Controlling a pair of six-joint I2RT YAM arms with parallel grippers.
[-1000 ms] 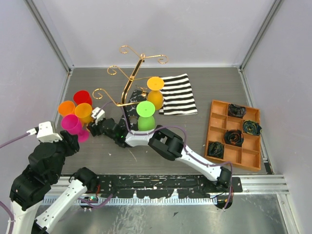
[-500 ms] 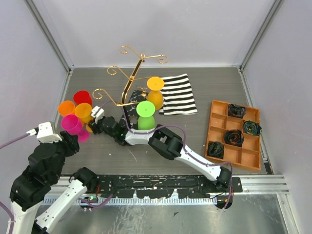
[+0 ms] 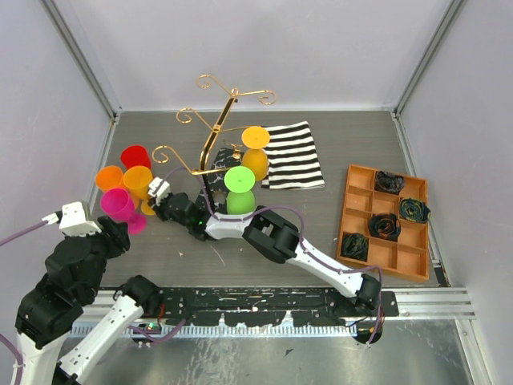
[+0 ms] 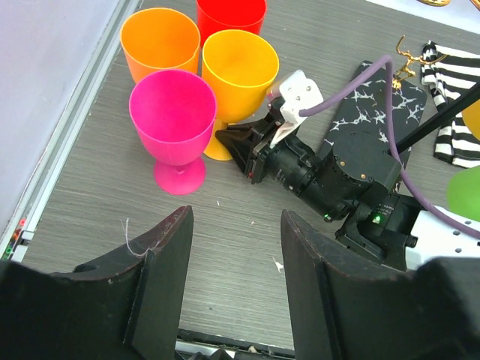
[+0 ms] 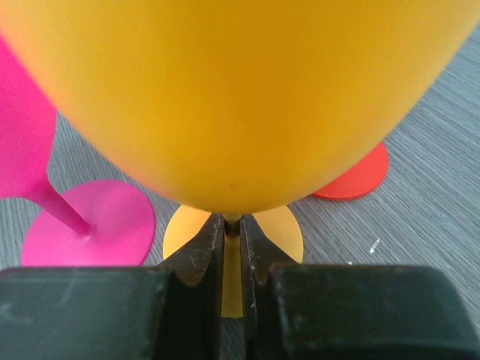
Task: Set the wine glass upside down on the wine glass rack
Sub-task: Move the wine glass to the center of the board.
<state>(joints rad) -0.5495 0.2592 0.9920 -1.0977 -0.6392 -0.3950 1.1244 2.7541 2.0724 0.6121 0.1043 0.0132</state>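
Observation:
A yellow-orange wine glass (image 3: 138,182) (image 4: 240,64) stands upright in a cluster of glasses at the left. My right gripper (image 3: 154,205) (image 4: 225,142) (image 5: 232,229) is shut on its thin stem just under the bowl (image 5: 240,97), with the foot on the table. The gold wire wine glass rack (image 3: 215,136) rises from its black marbled base (image 4: 382,112) behind my right arm. A green glass (image 3: 239,188) and an orange glass (image 3: 255,152) are at the rack, foot up. My left gripper (image 4: 236,217) hovers open and empty over bare table near the pink glass (image 4: 172,112).
Pink (image 3: 119,204), orange (image 3: 108,176) and red (image 3: 135,156) glasses crowd close around the held one. A striped cloth (image 3: 292,156) lies right of the rack. An orange compartment tray (image 3: 385,220) sits at the far right. The wall rail runs just left of the glasses.
My right gripper's jaws have closed on the yellow-orange glass's stem after edging in toward it. The left arm has not moved.

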